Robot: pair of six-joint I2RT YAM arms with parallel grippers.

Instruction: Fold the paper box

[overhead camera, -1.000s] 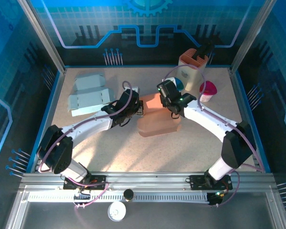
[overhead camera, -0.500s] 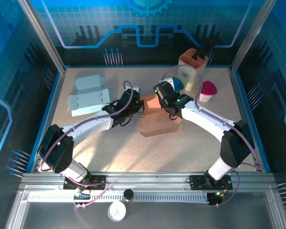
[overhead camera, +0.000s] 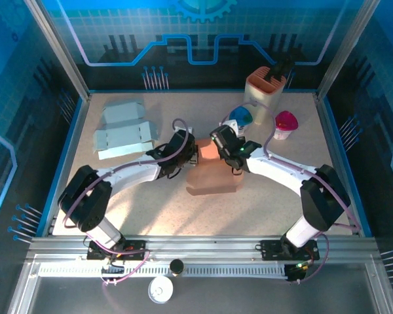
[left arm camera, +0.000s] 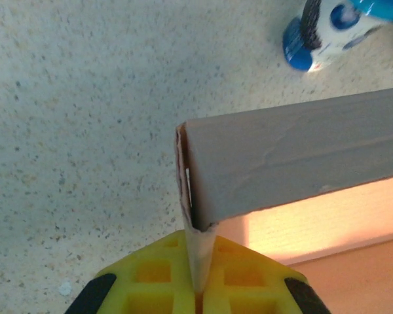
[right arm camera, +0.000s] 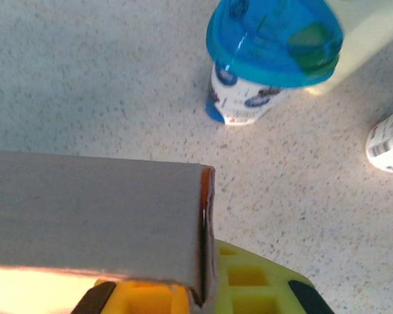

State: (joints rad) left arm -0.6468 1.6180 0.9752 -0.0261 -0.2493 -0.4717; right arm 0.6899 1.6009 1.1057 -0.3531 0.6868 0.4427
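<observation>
Box (overhead camera: 213, 175) stands just near-left of the blue-lidded cup (overhead camera: 241, 116). Left gripper (left arm camera: 198, 288) is clamped on the box's upright wall, at the corner farther from the cup. Right gripper (right arm camera: 206, 294) is clamped on the corner nearer the cup. The wall appears double-layered, but the arms obscure the overhead view.

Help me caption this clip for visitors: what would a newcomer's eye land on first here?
The brown paper box at centre draws the eye first, with the left gripper and right gripper each pinched shut on one of its raised edges. Next come the blue-lidded cup just behind it and the flat pale-blue cartons at rear left.
</observation>
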